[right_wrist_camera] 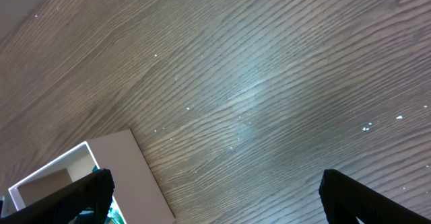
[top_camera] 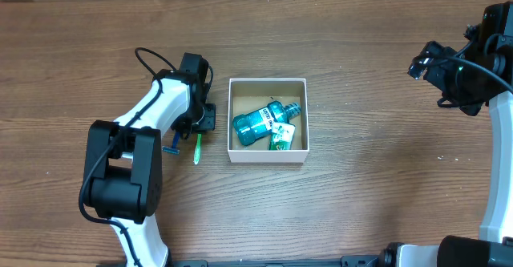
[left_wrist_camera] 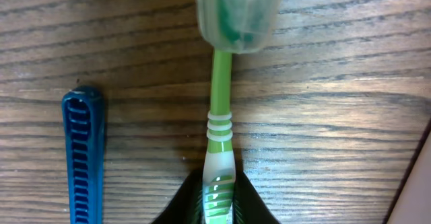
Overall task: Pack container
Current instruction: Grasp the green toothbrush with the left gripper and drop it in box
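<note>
While the overhead only caught the green toothbrush [left_wrist_camera: 219,126] as a sliver by the left hand [left_wrist_camera: 217,207], just left of the container [top_camera: 268,156] mid table [top_camera: 361,203], the left wrist view showed that hand pinched on its handle, with a blue ridged handle [left_wrist_camera: 83,157] alongside, cut off below. The container held a teal bottle [top_camera: 258,121] and some small green thing I couldn't identify. The right hand [right_wrist_camera: 215,180] sat far right, fingers spread wide.

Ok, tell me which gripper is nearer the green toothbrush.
Left. The left gripper sits right on the green toothbrush, fingers hugging its handle, left of the container. The right gripper hangs open far off near the right edge of the table, beyond the container.
</note>
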`<act>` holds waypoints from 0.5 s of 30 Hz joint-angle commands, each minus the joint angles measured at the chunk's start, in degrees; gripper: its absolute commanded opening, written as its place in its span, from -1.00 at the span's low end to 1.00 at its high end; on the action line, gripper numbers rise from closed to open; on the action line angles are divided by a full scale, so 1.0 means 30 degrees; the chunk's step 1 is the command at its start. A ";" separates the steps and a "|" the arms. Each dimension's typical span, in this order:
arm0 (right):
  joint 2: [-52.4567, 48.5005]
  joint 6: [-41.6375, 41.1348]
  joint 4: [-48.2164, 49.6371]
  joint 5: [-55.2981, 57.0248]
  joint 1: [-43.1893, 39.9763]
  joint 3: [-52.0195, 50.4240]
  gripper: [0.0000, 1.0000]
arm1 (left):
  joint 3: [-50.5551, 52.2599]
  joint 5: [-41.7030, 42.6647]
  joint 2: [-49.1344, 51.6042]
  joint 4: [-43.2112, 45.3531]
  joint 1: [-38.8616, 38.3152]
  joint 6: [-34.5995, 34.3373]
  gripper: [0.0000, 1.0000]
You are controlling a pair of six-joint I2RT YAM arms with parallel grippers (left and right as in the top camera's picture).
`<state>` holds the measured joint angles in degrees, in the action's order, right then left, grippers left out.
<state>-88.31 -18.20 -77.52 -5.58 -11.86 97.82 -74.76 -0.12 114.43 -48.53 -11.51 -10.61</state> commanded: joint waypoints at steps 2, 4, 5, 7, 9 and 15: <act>0.0087 0.0080 0.0087 -0.0029 0.0109 -0.0036 1.00 | -0.1362 0.0007 0.0852 -0.1078 -0.0051 -0.0058 -0.92; 0.0087 0.0087 0.0087 -0.0036 0.0109 -0.0036 1.00 | -0.2776 -0.0131 0.0707 -0.2331 -0.0051 -0.0058 -0.92; 0.0087 0.0087 0.0087 -0.0029 0.0109 -0.0036 1.00 | -0.3446 -0.0175 0.0525 -0.2878 -0.0051 -0.0058 -0.92; 0.0087 0.0146 0.0087 -0.0036 0.0109 -0.0036 1.00 | -0.4962 -0.0168 -0.0452 -0.3767 -0.0051 -0.0146 -0.92; 0.0087 0.0146 0.0080 -0.0036 0.0109 -0.0036 1.00 | -0.6222 0.0466 -0.2506 -0.3920 -0.0109 -0.0401 -0.92; 0.0087 0.0146 0.0080 -0.0036 0.0109 -0.0036 0.99 | -0.6994 0.1479 -0.7315 -0.2127 -0.3293 0.4852 -0.92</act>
<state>-88.31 -18.13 -77.54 -5.58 -11.86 97.80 -94.30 2.15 97.95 -56.62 -15.31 -6.68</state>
